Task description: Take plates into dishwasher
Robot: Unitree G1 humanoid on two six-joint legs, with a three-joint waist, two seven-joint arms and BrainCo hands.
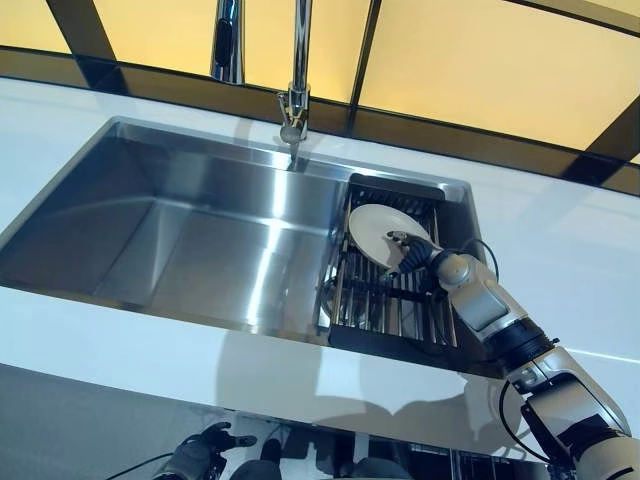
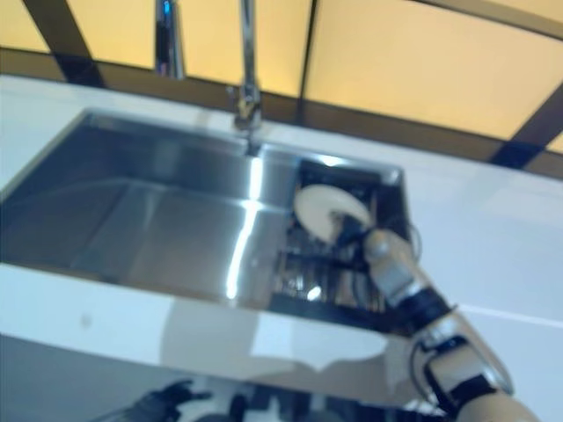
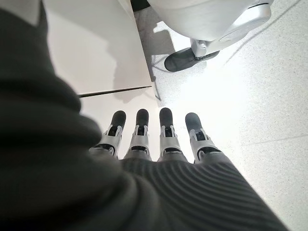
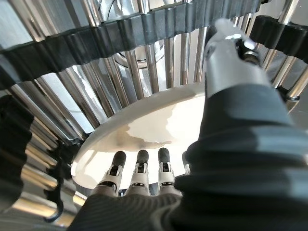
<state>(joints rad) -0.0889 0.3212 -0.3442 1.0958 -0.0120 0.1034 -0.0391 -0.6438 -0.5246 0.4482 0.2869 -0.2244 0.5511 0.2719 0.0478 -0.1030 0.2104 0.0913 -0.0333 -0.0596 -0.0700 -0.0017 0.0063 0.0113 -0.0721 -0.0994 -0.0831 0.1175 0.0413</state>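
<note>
We had the white counter point(image 1: 600, 250) in front of us, with the steel sink point(image 1: 180, 240) taking up most of the view and its faucet point(image 1: 294, 110) over the back edge. The drying rack point(image 1: 400, 310) filled the sink's right end. A white plate point(image 1: 385, 235) leaned tilted in the rack. Our right hand point(image 1: 412, 255) was on the plate: fingers point(image 4: 139, 166) lay against its face and the thumb point(image 4: 231, 53) reached over its far rim, but it was still open, not yet clamped on the plate. Our left hand point(image 3: 159, 132) hung low under the counter edge, fingers straight, holding nothing. Step in hand looked like the pick-up from the rack. Next move called for gripping the plate and lifting it clear of the rods without snagging. No dishwasher was in view.
</note>
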